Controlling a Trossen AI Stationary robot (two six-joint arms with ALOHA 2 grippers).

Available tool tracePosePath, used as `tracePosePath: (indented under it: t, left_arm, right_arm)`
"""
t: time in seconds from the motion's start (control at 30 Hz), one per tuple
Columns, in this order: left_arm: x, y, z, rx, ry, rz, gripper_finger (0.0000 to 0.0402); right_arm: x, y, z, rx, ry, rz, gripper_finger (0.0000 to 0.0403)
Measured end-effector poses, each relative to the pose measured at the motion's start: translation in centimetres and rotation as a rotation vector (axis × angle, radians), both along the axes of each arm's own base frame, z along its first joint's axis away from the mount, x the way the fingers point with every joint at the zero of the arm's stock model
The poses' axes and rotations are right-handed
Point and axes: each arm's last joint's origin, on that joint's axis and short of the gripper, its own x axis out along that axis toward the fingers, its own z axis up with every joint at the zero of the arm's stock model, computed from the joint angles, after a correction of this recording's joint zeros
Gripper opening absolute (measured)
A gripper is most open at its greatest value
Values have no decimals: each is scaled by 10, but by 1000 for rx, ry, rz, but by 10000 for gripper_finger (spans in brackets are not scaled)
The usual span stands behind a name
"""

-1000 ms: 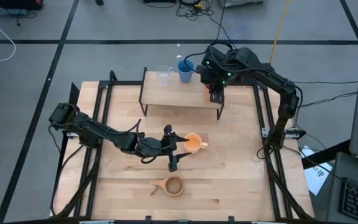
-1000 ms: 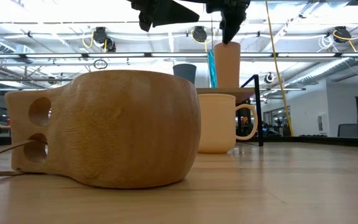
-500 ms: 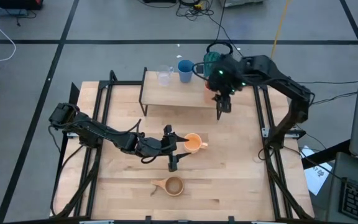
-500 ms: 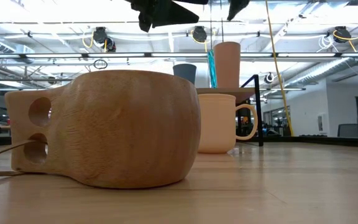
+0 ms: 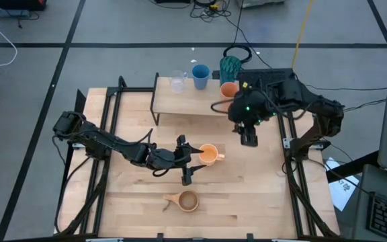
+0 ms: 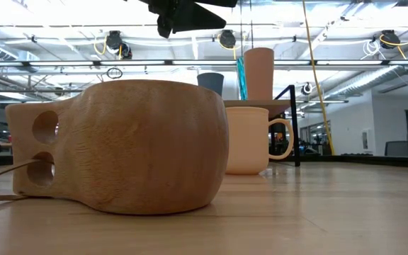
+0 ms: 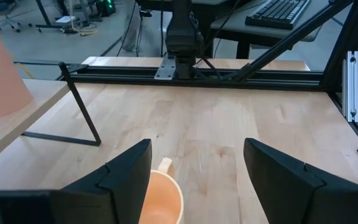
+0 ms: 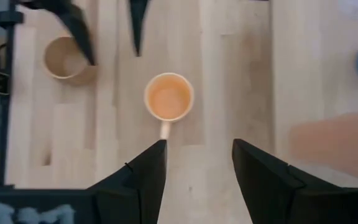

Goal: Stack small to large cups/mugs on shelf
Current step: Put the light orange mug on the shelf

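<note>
Right gripper (image 5: 248, 138) open, empty, above desk (image 5: 261, 195) off the shelf (image 5: 187, 104), probably lining up on orange mug (image 5: 208, 154). Left gripper (image 5: 184, 160) open, well above it.

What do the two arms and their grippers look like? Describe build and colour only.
Both arms are dark, near-black jointed links with black cables running along them. The left gripper ends in two slim black fingers; in its own wrist view the fingers are broad, matte black and wedge-shaped. The right gripper is just as dark, and small green lights glow on the arm behind it. No lettering is readable.
</note>
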Motion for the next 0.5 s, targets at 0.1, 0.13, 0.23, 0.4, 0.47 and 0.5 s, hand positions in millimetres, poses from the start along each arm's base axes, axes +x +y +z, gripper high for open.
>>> tracePosePath:
  t: [0.1, 0.13, 0.23, 0.4, 0.47, 0.5]
  left_arm:
    - [0, 0, 0, -7, -1, 2, 257]
    - [0, 0, 0, -9, 0, 3, 257]
    - [0, 0, -1, -8, 8, 3, 257]
    - [-2, 1, -3, 0, 40, 4, 257]
    - [-4, 1, 1, -10, 36, 7, 257]
    - [-6, 2, 4, -16, 24, 8, 257]
  right_arm:
    - [-1, 12, 0, 16, -2, 15, 173]
    - [-1, 15, 0, 21, -2, 20, 173]
    - [-1, 25, 0, 32, -1, 37, 173]
    - [-4, 43, 0, 47, 0, 75, 173]
    - [-5, 50, 0, 53, 1, 92, 173]
    - [-6, 53, 0, 55, 2, 100, 173]
